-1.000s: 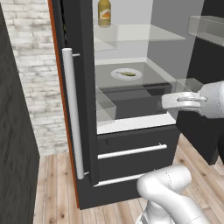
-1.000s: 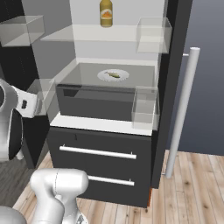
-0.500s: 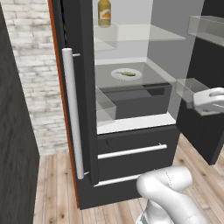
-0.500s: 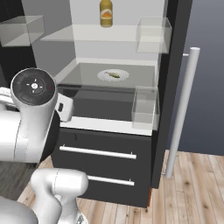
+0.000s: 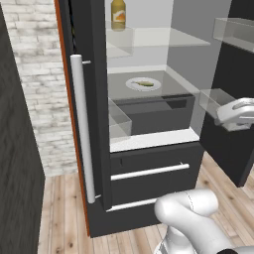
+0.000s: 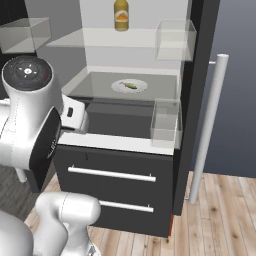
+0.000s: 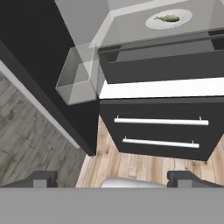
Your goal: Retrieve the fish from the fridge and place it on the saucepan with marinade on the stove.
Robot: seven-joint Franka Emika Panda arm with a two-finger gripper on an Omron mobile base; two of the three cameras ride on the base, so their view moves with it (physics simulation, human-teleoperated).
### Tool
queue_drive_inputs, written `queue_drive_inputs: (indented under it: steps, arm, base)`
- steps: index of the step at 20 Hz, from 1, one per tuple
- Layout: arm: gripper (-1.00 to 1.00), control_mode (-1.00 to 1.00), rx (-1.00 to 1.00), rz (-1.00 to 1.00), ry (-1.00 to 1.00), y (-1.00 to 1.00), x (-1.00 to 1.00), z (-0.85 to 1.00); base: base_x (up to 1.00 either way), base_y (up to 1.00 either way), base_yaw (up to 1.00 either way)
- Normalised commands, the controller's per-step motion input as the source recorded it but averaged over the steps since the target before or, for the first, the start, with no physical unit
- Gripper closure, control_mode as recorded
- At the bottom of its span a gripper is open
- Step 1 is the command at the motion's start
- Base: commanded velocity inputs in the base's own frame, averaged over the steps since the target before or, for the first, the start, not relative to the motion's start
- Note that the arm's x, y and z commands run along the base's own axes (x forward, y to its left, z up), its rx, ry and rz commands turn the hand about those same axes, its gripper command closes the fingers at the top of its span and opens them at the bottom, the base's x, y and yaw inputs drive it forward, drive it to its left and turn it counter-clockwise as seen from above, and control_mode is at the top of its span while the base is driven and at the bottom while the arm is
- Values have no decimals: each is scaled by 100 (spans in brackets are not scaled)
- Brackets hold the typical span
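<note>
The fridge (image 5: 149, 163) stood with both upper doors swung open, showing a pale interior above 2 dark drawers with silver bar handles. A small olive-green fish (image 5: 144, 83) lay on a round white plate (image 5: 132, 84), which sat on the grey middle shelf (image 5: 163, 89) toward the far back of the compartment. In the right base view the fish (image 6: 129, 85) rested near the middle of the plate (image 6: 140, 88), and in the hand view the fish (image 7: 168, 18) appeared at the top, far from the fingers (image 7: 43, 179).

The fingers stood wide apart and held nothing. They hung low and well short of the shelf, aimed at the drawers and the wood floor. The white arm (image 6: 30, 120) was at the left of the opening.

The fish lay flat, its long axis running roughly left to right across the plate, slightly angled. Which end was the head could not be told.

It looked light and slender, probably smooth and a little slippery, so a grip across its narrow width at mid-body seemed the safest hold, with the fingers turned across its length. The low rim of the plate and the shelf above left limited room for coming down on it.

An amber bottle (image 5: 118, 15) stood on the top shelf, well above the fish.
</note>
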Motion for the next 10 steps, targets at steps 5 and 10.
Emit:
queue_drive_inputs:
  steps: [5,10]
  arm:
    - [-100,-100,0,0,0,0,3,-1]
    - [-100,-100,0,0,0,0,0,0]
  base:
    - [0,0,0]
    - [0,0,0]
